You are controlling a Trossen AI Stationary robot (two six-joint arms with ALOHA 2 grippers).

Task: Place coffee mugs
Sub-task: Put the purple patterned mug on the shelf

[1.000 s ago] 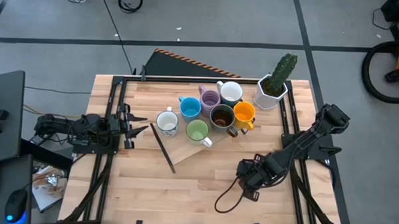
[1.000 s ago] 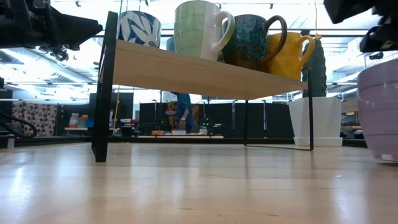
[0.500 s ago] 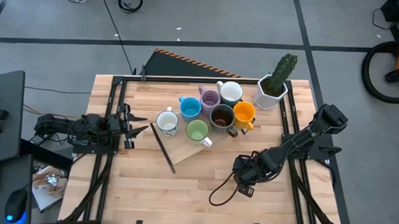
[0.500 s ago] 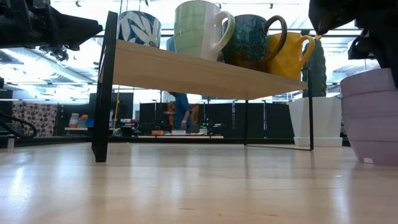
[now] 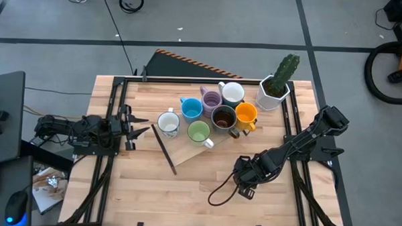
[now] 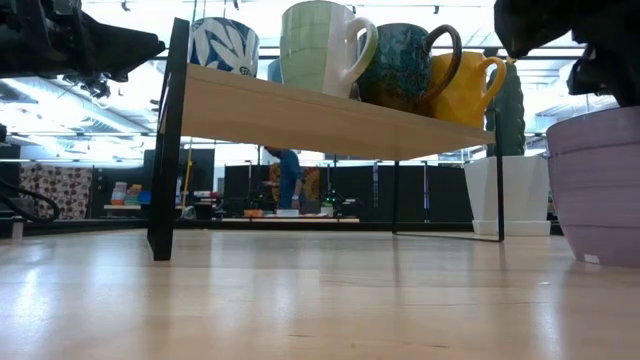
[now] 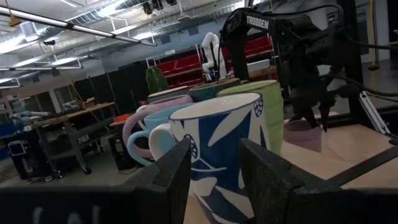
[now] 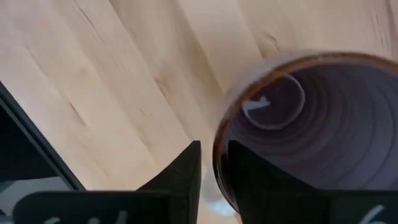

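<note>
The lavender mug (image 6: 598, 185) stands upright on the counter (image 5: 185, 186), in front of the shelf (image 5: 186, 147) and off toward its cactus-pot end. In the right wrist view its rim (image 8: 219, 140) passes between the right tool's (image 8: 211, 171) two dark fingers, one finger (image 8: 182, 171) outside the wall and the other (image 8: 249, 174) inside the mouth, so the tool straddles the rim without gripping it. From above, the right tool (image 5: 244, 176) hides the mug and sits near the counter's front, well apart from the shelf.

Seven more mugs crowd the low wooden shelf, which rests on thin black legs. The patterned white mug (image 5: 168, 122) is nearest the left arm. Behind it is the blue mug (image 5: 192, 108), and beside that a second lavender mug (image 5: 211, 99). A plain white mug (image 5: 232, 93) stands at the shelf's back. The green mug (image 5: 199, 132) stands at the shelf's front edge, with the dark brown mug (image 5: 223, 117) and the orange mug (image 5: 246, 114) next along toward the pot.

The white cactus pot (image 5: 273, 93) stands on the counter just beside the shelf's far end.

The left tool (image 5: 130, 128) waits right beside the shelf's near end, fingers spread, and its wrist view shows the patterned mug (image 7: 217, 152) in the gap beyond them.
</note>
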